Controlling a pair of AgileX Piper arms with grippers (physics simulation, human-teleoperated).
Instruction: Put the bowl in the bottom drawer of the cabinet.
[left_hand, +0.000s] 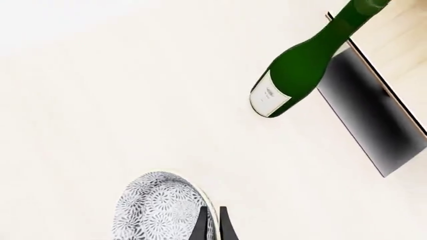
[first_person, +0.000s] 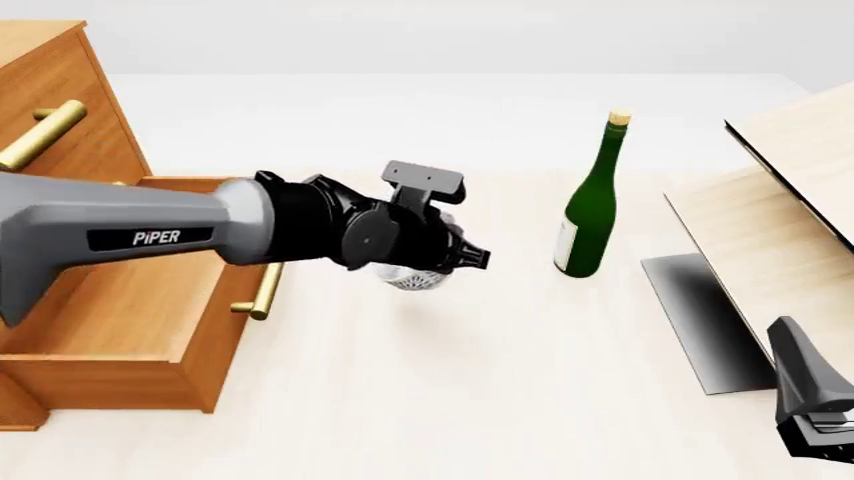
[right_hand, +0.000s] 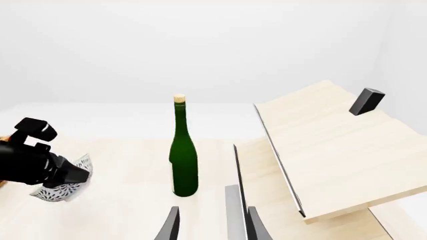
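Now, bowl: one small round white bowl with a grey speckled pattern (first_person: 411, 277), at the centre-left of the front view, held off the pale table (first_person: 467, 400) and tipped so its mouth no longer faces straight up; which way the mouth points cannot be told.
Bowl's place: just right of the open bottom drawer (first_person: 120, 320), not inside it.
Left gripper: the black left gripper (first_person: 461, 255) has its fingers (left_hand: 202, 227) narrowed on the bowl's rim, one either side of the wall in the left wrist view.
Right gripper: the black right gripper (right_hand: 212, 225) is at the lower right corner of the front view, well apart from the bowl; its fingers stand apart with nothing between them.
Cabinet: one large orange-brown wooden cabinet (first_person: 54, 90) at the left edge of the front view, its bottom drawer pulled out to the right, box open upward, brass bar handle (first_person: 263, 292) on the front.
Handles counted: two brass bars clearly in the front view, the upper one at the upper left.
Bottle: one green glass bottle with a cork and white label (first_person: 591, 205), upright, right of centre, long axis vertical.
Boards: pale light-wood boards (first_person: 774, 240) slanted at the right, with a dark panel beneath.
Surface and room: cream table, plain white backdrop.
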